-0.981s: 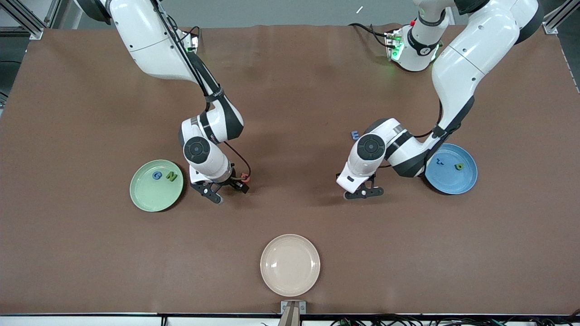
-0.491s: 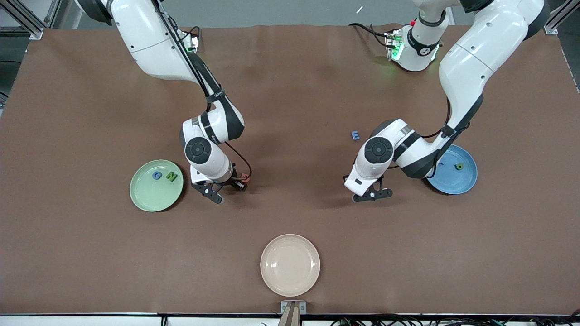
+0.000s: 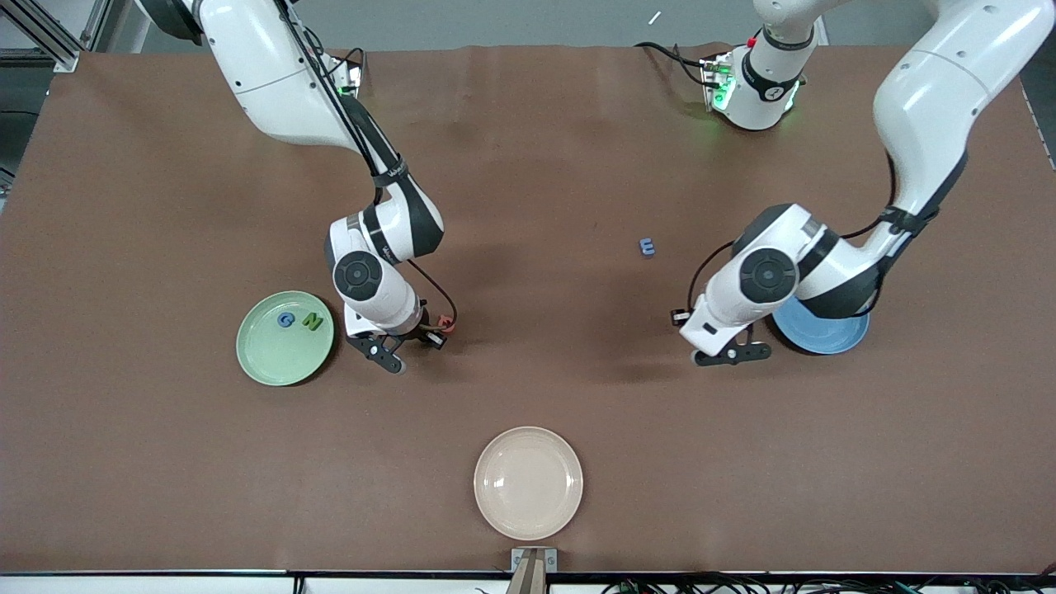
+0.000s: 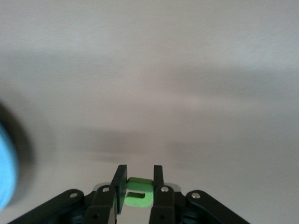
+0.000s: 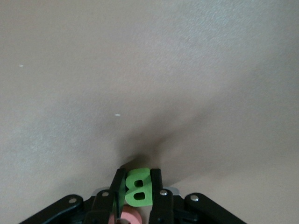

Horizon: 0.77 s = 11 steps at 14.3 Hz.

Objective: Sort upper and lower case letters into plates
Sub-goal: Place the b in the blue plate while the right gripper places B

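The pale green plate (image 3: 285, 338) holds a blue G (image 3: 285, 319) and a green N (image 3: 312, 322). Just beside it, my right gripper (image 3: 404, 342) (image 5: 138, 179) is down at the table, shut on a green letter B (image 5: 138, 189). A red letter (image 3: 445, 323) (image 5: 131, 217) lies right by it. My left gripper (image 3: 730, 352) (image 4: 139, 175) is shut on a small green letter (image 4: 138, 193) and hangs over the table next to the sky blue plate (image 3: 825, 338) (image 4: 5, 172). The left arm covers most of that plate. A blue letter (image 3: 648, 247) lies loose on the table.
A cream-beige plate (image 3: 528, 483) sits near the table's front edge in the middle, with nothing in it. Brown table surface (image 3: 528, 165) spreads between the two arms.
My right gripper has shut on the green B without shifting place. My left arm has carried its green letter toward the blue plate and now hides the letters in that plate.
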Motion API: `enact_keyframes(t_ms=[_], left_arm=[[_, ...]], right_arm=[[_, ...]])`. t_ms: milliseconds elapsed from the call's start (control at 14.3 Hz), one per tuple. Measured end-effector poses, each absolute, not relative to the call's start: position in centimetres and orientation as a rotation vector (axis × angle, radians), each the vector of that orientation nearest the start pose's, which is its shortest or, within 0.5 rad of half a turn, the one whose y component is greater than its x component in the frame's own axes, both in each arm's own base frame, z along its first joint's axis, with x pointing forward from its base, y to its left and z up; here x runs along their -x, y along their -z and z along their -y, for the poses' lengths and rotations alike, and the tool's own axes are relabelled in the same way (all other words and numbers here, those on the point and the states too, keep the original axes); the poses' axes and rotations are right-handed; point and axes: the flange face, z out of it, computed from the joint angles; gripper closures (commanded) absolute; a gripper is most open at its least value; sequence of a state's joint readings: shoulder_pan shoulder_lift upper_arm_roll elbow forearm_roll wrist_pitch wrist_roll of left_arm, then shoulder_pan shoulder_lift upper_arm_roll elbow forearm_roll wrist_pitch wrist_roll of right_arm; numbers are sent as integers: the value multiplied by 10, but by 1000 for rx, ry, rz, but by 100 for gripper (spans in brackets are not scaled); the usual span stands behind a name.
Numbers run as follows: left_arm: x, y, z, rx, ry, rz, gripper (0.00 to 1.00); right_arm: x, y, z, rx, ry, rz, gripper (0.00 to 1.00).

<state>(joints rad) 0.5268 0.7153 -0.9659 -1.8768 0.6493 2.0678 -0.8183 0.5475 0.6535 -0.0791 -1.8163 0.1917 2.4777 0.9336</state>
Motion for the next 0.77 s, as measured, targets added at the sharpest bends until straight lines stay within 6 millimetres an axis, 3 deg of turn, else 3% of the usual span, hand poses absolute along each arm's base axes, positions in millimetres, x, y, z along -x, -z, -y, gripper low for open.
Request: enact_keyframes(t_ms=[210, 350, 631, 771], left_arm=[[-566, -246, 148, 3051, -223, 50, 99], [-561, -242, 112, 3019, -203, 8, 99], [-554, -226, 35, 3021, -123, -88, 99], [-549, -218, -1, 3026, -94, -133, 99]], right_arm=[[-589, -180, -265, 2956, -120, -971, 100], [-601, -191, -227, 2989, -195, -953, 100], [-623, -239, -138, 2994, -269, -859, 99], [-628, -242, -101, 3016, -265, -825, 99]])
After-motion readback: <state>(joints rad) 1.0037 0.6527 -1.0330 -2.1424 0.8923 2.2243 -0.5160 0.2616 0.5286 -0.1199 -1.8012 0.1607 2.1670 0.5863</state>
